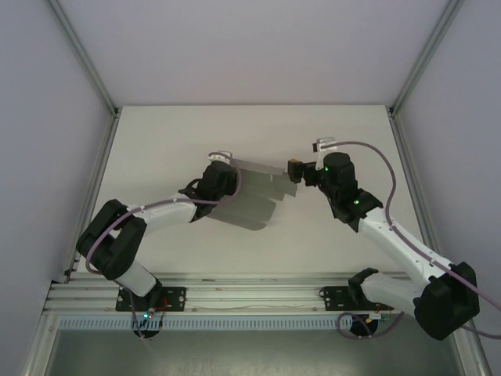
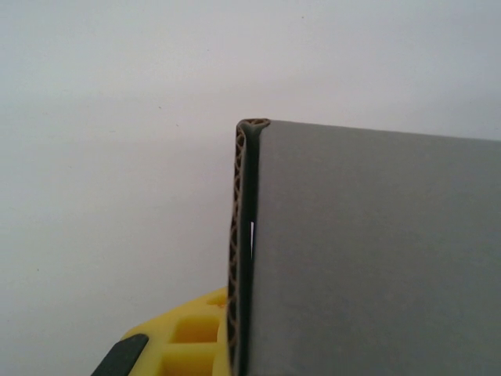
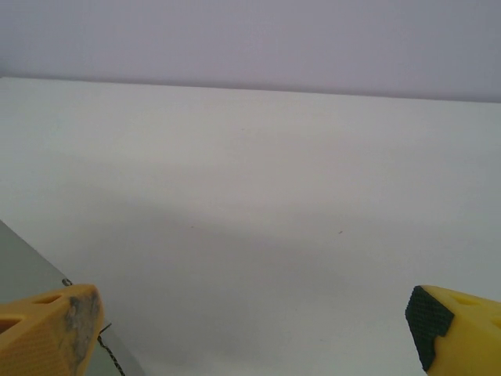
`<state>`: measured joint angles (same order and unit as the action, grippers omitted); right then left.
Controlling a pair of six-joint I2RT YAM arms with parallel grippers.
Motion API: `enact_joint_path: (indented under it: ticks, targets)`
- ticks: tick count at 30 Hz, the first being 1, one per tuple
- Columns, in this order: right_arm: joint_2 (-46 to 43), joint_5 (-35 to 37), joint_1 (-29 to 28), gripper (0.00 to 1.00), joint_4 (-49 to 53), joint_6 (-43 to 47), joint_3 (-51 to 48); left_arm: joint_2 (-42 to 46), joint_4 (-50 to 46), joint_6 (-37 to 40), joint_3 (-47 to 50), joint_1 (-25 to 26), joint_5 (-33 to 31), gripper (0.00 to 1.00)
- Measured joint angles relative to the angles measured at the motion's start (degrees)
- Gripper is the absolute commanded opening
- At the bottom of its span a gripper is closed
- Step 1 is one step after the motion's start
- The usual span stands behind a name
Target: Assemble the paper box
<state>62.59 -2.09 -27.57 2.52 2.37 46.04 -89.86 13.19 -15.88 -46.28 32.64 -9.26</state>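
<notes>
Left end effector (image 1: 226, 165) gripping paper box (image 2: 376, 258), fluted

Light is soft and even. A faint broad shadow crosses the table (image 3: 258, 235). The overhead view looks slightly soft.

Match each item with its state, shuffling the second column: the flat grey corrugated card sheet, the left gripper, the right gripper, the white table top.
Items
1. flat grey corrugated card sheet
2. left gripper
3. right gripper
4. white table top

States
a. fingers spread wide, nothing between them
b. lies beneath everything else
c. partly folded, between the two arms
d. fingers closed on the card's edge

Pairs: 1-c, 2-d, 3-a, 4-b.
</notes>
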Motion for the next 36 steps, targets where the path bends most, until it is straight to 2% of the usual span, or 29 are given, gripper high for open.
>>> enact_joint_path:
  ticks: [7,13,20,23,25,31,33,36]
  targets:
    - [6.43,-7.91,-0.02,1.00,2.23,-0.07,1.57,0.28,-0.07,-0.15,0.15,0.02,-1.27,0.00]
    - [11.96,-9.38,-0.31,1.00,3.04,-0.20,2.69,0.31,-2.29,-0.11,0.28,-0.02,-2.38,0.00]
    - [16.35,-10.62,-3.43,1.00,0.44,-0.52,4.20,0.28,-4.94,-0.28,0.26,0.00,-2.38,0.00]
    - [14.60,-8.85,-3.04,1.00,0.35,-1.42,3.89,0.28,-4.76,-0.07,0.22,0.00,-2.14,0.00]
    - [11.15,-10.34,-1.55,1.00,0.09,-1.77,2.12,0.31,-4.22,0.26,0.22,0.00,-1.40,0.00]
    - [-1.11,-25.00,6.01,0.99,1.38,-0.90,-4.61,0.55,-1.86,0.83,0.42,-3.06,6.91,0.00]
    - [-2.89,-29.46,6.45,0.95,1.77,-0.33,-5.66,1.27,-1.11,1.03,0.83,-4.28,9.86,0.00]
    - [-2.32,-34.67,6.64,0.81,1.95,0.11,-5.92,2.62,0.15,1.55,1.40,-4.66,13.94,0.00]
